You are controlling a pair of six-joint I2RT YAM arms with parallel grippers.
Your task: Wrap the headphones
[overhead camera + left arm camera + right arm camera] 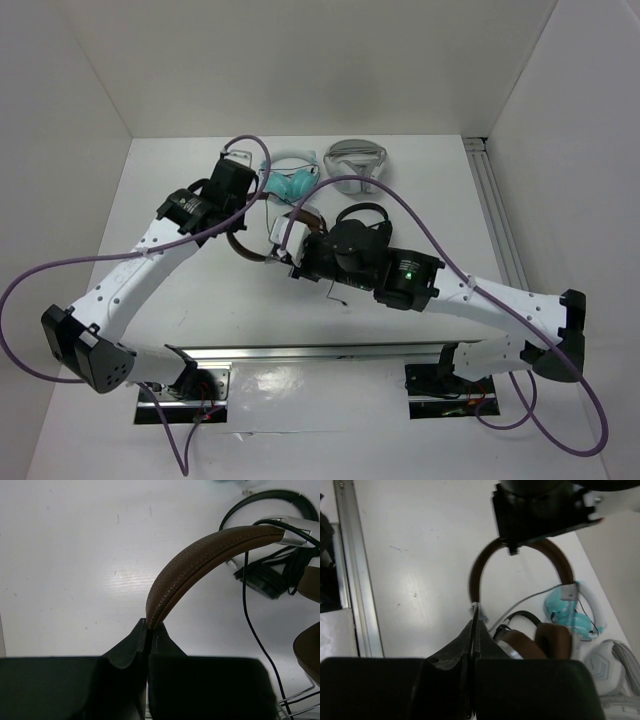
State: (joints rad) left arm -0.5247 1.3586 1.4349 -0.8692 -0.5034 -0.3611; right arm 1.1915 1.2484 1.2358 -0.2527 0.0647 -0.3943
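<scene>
The headphones' brown leather headband is pinched at its top by my left gripper, which is shut on it and holds it up off the table. The band also shows in the top view and in the right wrist view. Silver metal and a brown ear pad show at the right. The thin black cable hangs down. My right gripper is shut with the thin cable pinched between its jaws, right at one end of the headband. The brown ear pads lie beside it.
A teal pair and a white-grey pair lie at the back. A small black pair lies close by the brown one. A metal rail runs along the right side, another along the near edge.
</scene>
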